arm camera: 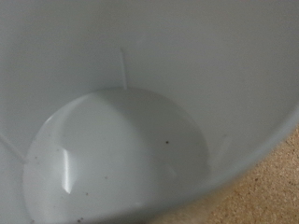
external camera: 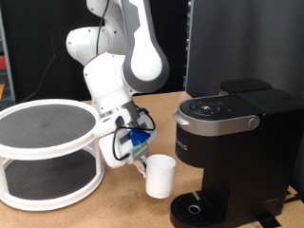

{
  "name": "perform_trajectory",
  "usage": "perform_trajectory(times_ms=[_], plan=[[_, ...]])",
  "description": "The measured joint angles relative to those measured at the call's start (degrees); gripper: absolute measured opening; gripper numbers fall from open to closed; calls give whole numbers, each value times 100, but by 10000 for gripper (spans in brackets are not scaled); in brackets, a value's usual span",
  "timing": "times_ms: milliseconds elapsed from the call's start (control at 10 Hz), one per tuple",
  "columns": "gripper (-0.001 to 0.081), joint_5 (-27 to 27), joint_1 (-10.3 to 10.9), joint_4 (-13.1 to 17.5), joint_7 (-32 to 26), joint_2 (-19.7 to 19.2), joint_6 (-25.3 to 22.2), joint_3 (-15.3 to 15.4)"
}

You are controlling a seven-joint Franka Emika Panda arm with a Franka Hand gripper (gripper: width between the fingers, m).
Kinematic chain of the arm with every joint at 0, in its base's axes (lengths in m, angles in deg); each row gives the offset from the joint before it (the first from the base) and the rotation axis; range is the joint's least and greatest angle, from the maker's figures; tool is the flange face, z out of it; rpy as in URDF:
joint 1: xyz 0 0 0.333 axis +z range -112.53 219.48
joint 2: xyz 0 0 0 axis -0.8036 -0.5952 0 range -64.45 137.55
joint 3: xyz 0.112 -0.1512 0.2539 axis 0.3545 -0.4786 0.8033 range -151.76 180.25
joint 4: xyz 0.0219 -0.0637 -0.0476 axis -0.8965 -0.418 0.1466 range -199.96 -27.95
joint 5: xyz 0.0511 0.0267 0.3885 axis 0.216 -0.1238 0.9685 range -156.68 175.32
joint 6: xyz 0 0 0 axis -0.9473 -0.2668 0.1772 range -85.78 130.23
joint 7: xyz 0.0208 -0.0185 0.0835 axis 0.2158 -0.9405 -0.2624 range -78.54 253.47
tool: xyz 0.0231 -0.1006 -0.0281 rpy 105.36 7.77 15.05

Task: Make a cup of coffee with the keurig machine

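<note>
The white cup is upright just to the exterior view's left of the keurig machine, close to its round drip base. My gripper reaches down from the exterior view's left and grips the cup at its near rim. The cup looks slightly lifted off the table. In the wrist view the cup's empty white inside fills almost the whole picture and my fingers do not show. The machine's silver-grey lid handle is down and the lid is closed.
A white two-tier round rack with dark mesh shelves stands at the exterior view's left. The wooden table runs along the bottom. A dark panel stands behind the machine.
</note>
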Motion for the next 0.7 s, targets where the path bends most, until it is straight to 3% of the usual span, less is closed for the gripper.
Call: perform_trajectory(times_ms=[700], plan=[[76,526,86,562,48,-495,71,392]])
